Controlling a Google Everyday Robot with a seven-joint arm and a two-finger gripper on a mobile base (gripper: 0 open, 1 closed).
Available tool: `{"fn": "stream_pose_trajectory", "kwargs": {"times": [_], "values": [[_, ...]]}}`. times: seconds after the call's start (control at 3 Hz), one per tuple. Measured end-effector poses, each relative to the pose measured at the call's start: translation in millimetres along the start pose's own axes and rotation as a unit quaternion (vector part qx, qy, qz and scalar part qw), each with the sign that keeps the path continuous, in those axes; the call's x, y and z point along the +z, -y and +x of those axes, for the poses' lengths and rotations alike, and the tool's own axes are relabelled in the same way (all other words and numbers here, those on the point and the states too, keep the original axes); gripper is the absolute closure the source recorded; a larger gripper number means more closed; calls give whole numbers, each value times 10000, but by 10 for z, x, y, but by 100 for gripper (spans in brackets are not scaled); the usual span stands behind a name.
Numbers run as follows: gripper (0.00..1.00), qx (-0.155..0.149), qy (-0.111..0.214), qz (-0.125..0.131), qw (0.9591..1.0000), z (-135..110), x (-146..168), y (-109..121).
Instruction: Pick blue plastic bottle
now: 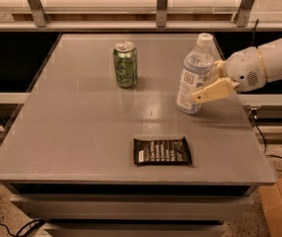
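Note:
The blue plastic bottle (193,78), clear bluish with a white cap and a white-and-blue label, stands on the right side of the grey table (82,132). My gripper (205,83) reaches in from the right at label height and straddles the bottle. Its near finger (214,90) lies against the bottle's front right side. The far finger (216,68) shows just behind the bottle. The gripper is still closing around the bottle, which rests on the table.
A green soda can (125,64) stands upright at the back centre-left. A black snack packet (161,151) lies flat near the front edge. A metal railing (161,6) runs behind the table. A cardboard box (281,206) sits on the floor at right.

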State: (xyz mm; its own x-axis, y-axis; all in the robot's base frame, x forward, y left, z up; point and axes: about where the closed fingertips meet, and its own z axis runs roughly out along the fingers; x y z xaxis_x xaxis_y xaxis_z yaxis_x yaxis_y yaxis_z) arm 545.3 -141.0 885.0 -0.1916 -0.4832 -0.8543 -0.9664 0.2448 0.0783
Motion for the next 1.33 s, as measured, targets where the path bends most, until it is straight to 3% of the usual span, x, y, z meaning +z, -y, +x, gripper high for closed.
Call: {"fn": "stream_pose_trajectory", "kwargs": {"times": [0.67,1.0,1.33], "values": [[87,-79,468,-172,9987,-133,-38,66],[100,-239,669,-158,9973,-248,-159,91],[100,-437,762,-106,9961,-355,-284,100]]}}
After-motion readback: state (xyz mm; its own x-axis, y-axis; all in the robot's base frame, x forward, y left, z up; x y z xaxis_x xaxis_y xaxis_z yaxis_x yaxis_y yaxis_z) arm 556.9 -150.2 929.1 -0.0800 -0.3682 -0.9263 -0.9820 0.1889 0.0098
